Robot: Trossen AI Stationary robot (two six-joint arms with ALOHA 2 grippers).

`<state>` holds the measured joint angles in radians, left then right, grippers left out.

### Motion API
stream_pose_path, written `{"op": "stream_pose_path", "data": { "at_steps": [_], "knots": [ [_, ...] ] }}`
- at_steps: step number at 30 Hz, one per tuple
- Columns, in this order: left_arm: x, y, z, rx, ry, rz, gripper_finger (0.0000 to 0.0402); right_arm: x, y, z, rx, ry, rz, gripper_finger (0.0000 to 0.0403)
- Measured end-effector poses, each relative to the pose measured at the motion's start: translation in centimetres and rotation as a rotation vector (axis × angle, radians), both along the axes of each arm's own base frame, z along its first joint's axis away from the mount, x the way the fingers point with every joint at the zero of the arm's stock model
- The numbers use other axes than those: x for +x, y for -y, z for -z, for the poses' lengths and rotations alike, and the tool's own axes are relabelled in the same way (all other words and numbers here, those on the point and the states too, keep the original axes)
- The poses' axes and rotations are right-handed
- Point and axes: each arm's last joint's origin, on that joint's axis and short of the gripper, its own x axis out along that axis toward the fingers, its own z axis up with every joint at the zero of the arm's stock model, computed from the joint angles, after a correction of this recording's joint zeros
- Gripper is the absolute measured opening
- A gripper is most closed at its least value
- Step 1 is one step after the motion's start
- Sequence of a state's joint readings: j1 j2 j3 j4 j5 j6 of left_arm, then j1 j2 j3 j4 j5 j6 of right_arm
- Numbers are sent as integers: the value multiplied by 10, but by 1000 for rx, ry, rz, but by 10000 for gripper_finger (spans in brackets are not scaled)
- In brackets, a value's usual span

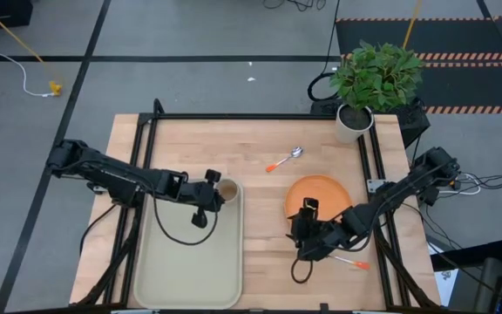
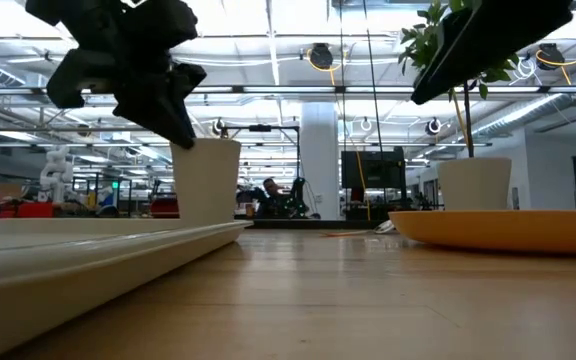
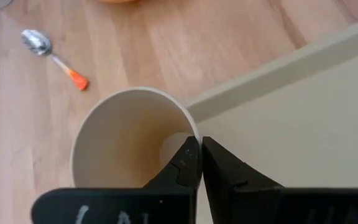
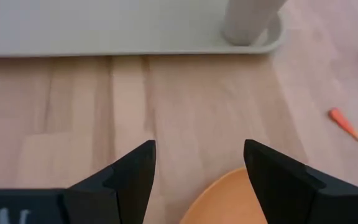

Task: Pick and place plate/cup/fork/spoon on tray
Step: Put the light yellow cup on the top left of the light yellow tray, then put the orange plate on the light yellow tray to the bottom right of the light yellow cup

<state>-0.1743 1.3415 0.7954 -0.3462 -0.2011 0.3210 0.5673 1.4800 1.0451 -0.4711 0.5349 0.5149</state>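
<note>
The tan cup (image 1: 228, 191) stands upright in the far right corner of the beige tray (image 1: 177, 270). It also shows in the low view (image 2: 206, 180) and the right wrist view (image 4: 250, 22). My left gripper (image 1: 213, 193) is shut on the cup's rim. The orange plate (image 1: 325, 194) lies flat on the table to the right of the tray. My right gripper (image 4: 197, 162) is open and empty over the plate's near left edge (image 4: 229, 202). The spoon (image 1: 286, 160) lies on the table beyond the plate. The fork (image 1: 352, 261) lies near the right arm, partly hidden by it. My left gripper pinches the cup's rim wall (image 3: 191, 127) on the side over the tray, one finger inside the cup (image 3: 179, 165) and one outside (image 3: 229, 171). The fingers come from the table's left, slanting down. The cup stands upright with its base on the tray.
A white pot with a green plant (image 1: 356, 118) stands at the table's far right corner. A black frame rail (image 1: 251, 116) runs along the far edge. Bare wood (image 1: 264, 235) lies between tray and plate.
</note>
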Motion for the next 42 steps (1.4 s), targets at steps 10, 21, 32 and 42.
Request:
{"op": "stream_pose_path", "data": {
  "at_steps": [10, 21, 32, 42],
  "knots": [
    [0, -4, 1, 18, 4, -57, 19, -6, -20, -2, 59, 53, -52, 238],
    [0, -3, -1, -8, 31, -149, 123, -20, -33, 0, 94, 42, -22, 238],
    [-7, 24, -46, -81, 212, -166, 147, -47, -34, 34, 119, -27, 73, 238],
    [-3, 73, -67, -188, 439, -77, 147, -61, -21, 68, 94, -56, 84, 219]
  ]
}}
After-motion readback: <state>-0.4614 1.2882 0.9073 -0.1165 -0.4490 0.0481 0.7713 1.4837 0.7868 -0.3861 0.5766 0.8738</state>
